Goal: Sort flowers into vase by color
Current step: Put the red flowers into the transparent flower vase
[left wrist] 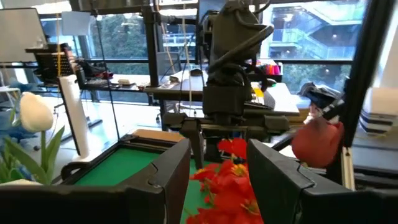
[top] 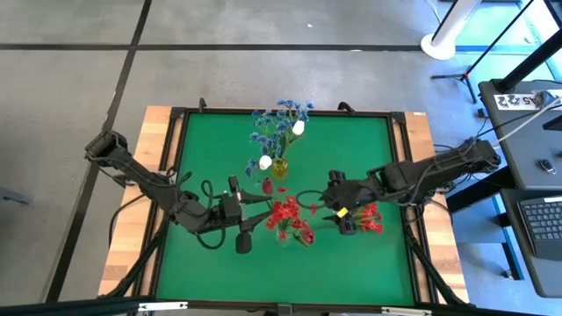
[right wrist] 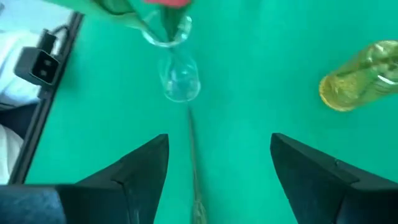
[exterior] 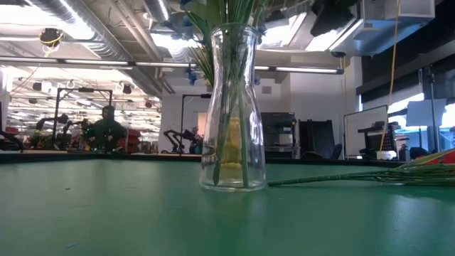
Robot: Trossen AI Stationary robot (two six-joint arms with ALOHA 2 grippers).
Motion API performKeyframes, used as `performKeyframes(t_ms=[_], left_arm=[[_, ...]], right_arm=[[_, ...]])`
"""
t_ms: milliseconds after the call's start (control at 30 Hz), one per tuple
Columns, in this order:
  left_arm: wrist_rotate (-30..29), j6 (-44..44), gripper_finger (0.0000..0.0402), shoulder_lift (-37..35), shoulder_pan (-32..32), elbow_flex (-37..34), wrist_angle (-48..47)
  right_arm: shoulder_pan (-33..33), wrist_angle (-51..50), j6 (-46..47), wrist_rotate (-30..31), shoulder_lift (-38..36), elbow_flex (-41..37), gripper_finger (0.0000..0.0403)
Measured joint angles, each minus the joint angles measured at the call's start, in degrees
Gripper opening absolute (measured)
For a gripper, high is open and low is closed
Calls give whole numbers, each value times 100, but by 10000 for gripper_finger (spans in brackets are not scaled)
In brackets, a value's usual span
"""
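A clear glass vase (top: 285, 230) (exterior: 233, 107) (right wrist: 177, 74) holds red sprays (top: 285, 215). Behind it a yellowish vase (top: 279, 167) (right wrist: 359, 84) holds blue sprays (top: 279, 118) and white buds (top: 265, 162). A red bud (top: 267, 185) (left wrist: 317, 143) shows between the two vases. My left gripper (top: 260, 211) (left wrist: 219, 177) is level and open, with the red sprays (left wrist: 230, 180) just beyond its fingertips; whether it touches them I cannot tell. My right gripper (top: 338, 209) (right wrist: 217, 168) slants down, open, above a thin stem (right wrist: 191, 143) lying on the table. A red spray (top: 369, 218) lies beside it.
Green stems (exterior: 355, 178) lie flat on the green table (top: 211, 149) to the right of the clear vase. The table has a raised dark rim (top: 176, 123). The two arms face each other across the clear vase. Bare table lies toward the near edge and the far corners.
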Motion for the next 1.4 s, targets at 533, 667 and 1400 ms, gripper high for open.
performKeyframes(t_ms=[533,667,1400], left_arm=[[452,-636,153,-165,89,-291,-791],[651,-678,141,-388,53,-642,-480],[938,-927,121,-1698,-438,-3053,2018]], right_arm=[[1157,1661,1772,693,-1092,-3000,280],[1396,1871,2074,923,-1087,-3285,280],[1536,1148,3165,1001,-929,-3989,280]])
